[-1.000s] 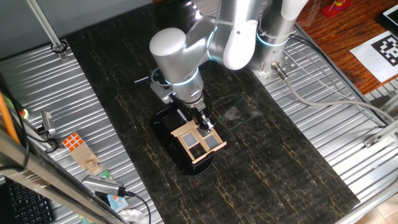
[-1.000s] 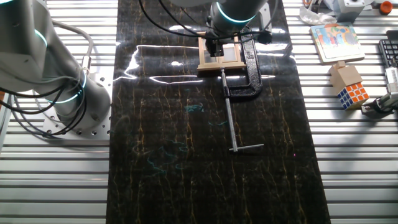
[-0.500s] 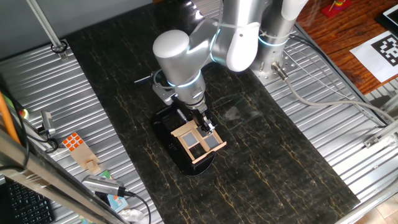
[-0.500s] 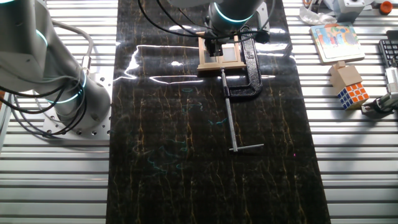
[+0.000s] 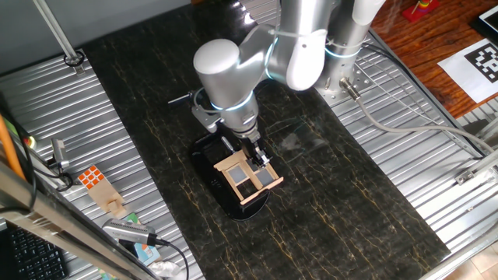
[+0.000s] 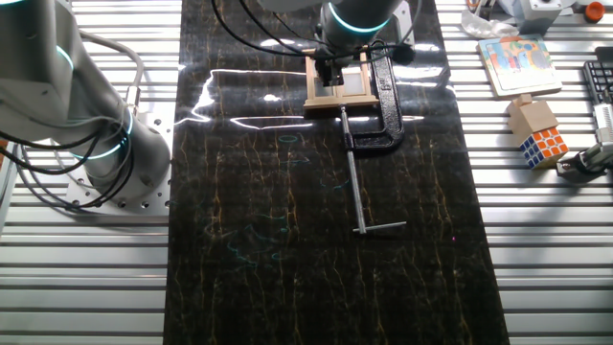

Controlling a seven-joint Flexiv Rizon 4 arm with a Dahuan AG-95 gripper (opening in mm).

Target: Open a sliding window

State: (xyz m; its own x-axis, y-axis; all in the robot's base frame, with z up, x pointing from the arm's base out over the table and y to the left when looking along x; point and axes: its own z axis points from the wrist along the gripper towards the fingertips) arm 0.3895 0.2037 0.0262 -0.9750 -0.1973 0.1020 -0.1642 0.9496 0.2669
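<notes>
The sliding window (image 5: 247, 178) has a light tan wooden frame with cross bars and dark panes. It sits in a black C-clamp (image 5: 226, 194) on the dark mat. In the other fixed view the sliding window (image 6: 340, 88) lies at the top centre, in the black clamp. My gripper (image 5: 257, 158) points down onto the window's far edge, its fingertips at the frame. In the other fixed view my gripper (image 6: 330, 72) touches the window's upper left part. Its jaws look narrow, but I cannot tell whether they are shut.
A black C-clamp (image 6: 378, 115) with a long silver screw (image 6: 354, 182) holds the window. An orange-and-white cube (image 5: 92, 177) on a wooden block sits on the ribbed table at the left. My arm's base (image 6: 96, 144) stands at the left in the other fixed view.
The arm's elbow has shifted slightly to the right. The gripper has stayed at the window frame, and the window looks unchanged.
</notes>
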